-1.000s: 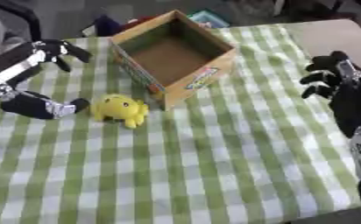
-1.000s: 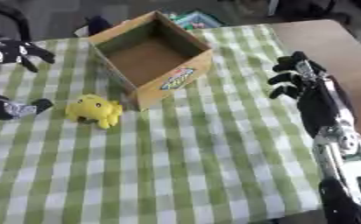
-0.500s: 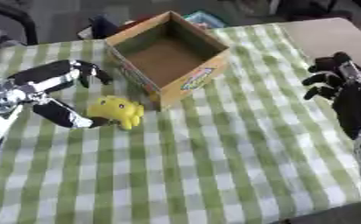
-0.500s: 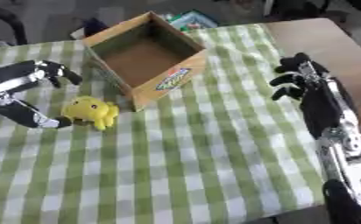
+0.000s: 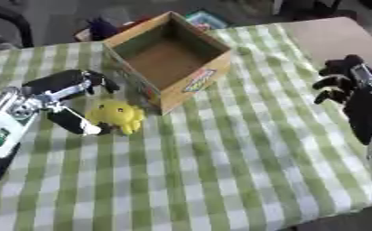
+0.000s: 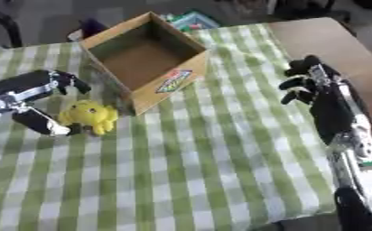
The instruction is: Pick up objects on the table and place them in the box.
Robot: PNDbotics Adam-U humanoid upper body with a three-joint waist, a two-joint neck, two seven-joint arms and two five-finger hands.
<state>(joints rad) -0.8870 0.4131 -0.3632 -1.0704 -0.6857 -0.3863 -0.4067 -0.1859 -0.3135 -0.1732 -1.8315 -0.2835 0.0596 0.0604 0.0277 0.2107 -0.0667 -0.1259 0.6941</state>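
Where the green-and-white checked cloth (image 5: 220, 171) meets the near wall of the cardboard box (image 5: 167, 57), a small yellow plush toy (image 5: 116, 116) sits just beside that wall, between the thumb and the fingers of the left hand (image 5: 59, 97). It is a rounded lump with stubby limbs splayed toward the near edge; no long axis can be made out, but it faces up. The left hand's fingers are spread wide around the toy: the upper fingers (image 5: 85, 80) arch above it toward the box corner, while the thumb reaches beneath, its pale tip at the toy's lower left. Whether any of them touches the plush cannot be told. Beyond the fingers, the box stands upright with its top open and its brown inside showing. Well apart, at the right edge, the right hand (image 6: 308, 83) hangs over the cloth, fingers loosely curled, holding nothing.
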